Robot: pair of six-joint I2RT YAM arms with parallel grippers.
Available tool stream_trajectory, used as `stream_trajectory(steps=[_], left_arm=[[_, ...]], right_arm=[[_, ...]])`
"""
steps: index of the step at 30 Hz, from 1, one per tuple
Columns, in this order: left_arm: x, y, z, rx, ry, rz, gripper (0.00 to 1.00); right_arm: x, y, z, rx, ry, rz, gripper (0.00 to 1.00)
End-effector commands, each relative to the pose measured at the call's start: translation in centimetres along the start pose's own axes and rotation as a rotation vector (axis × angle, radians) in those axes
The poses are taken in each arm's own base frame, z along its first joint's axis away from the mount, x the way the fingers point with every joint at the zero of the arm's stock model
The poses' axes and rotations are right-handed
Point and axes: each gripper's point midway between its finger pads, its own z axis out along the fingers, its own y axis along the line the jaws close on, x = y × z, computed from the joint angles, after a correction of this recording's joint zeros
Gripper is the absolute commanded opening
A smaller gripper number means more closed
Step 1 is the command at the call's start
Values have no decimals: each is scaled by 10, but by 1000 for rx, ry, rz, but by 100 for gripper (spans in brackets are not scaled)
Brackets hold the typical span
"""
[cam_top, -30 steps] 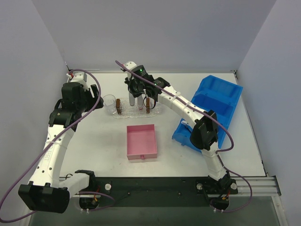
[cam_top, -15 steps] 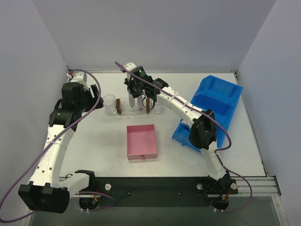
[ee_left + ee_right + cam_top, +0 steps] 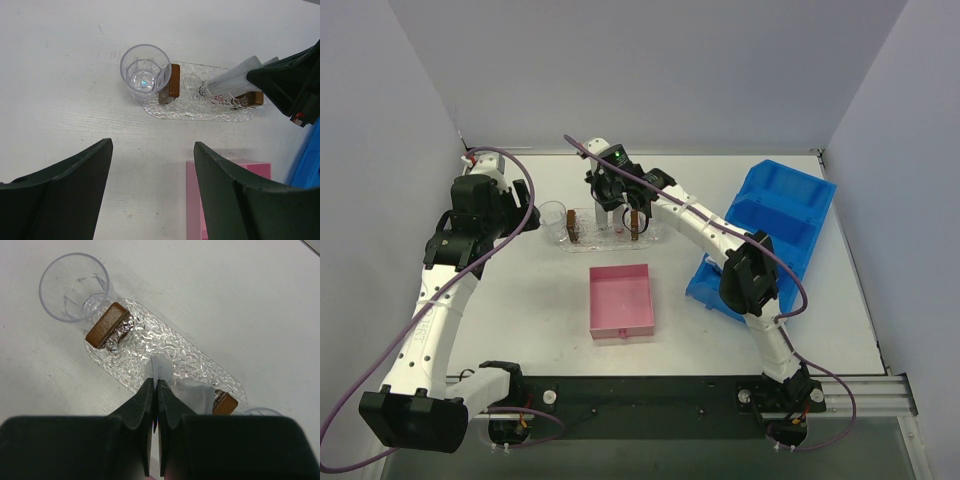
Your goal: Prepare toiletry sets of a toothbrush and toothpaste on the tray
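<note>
The clear bumpy tray (image 3: 653,236) lies at the back of the table with two brown blocks (image 3: 106,325). My right gripper (image 3: 155,385) hangs over the tray's middle, shut on the flat end of a silver-grey toothpaste tube (image 3: 161,368); the tube (image 3: 230,80) slants down towards the tray (image 3: 195,111). A second tube (image 3: 196,394) stands by the right block (image 3: 223,403). My left gripper (image 3: 152,145) is open and empty, left of and in front of the tray. I cannot make out a toothbrush.
A clear cup (image 3: 553,215) stands at the tray's left end (image 3: 74,287); another cup's rim (image 3: 260,411) shows at the right end. A pink box (image 3: 621,300) sits in front of the tray. A blue bin (image 3: 775,230) stands at the right.
My right gripper has shifted slightly down over the tray with the tube in it. The left arm has not moved.
</note>
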Motion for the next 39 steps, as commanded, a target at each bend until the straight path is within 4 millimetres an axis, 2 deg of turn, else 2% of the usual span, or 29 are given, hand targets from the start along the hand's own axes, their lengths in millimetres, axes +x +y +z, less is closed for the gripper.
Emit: stream_trajectory(steps=[1,18,31,39], left_arm=[[-9,-3,-2,15,-43,10,76],[-7,-3,-2,17,-40,10,77],[-6,-3,-4,18,-43,11,76],[-6,-3,-4,18,-43,11,77]], right_arm=[[-11,0,1,-17,-44,15,0],[1,3,9,-36,-18,14,3],[-3,5,7,-39,-29,5,21],[-21,7,-4,-40,-68,4,32]])
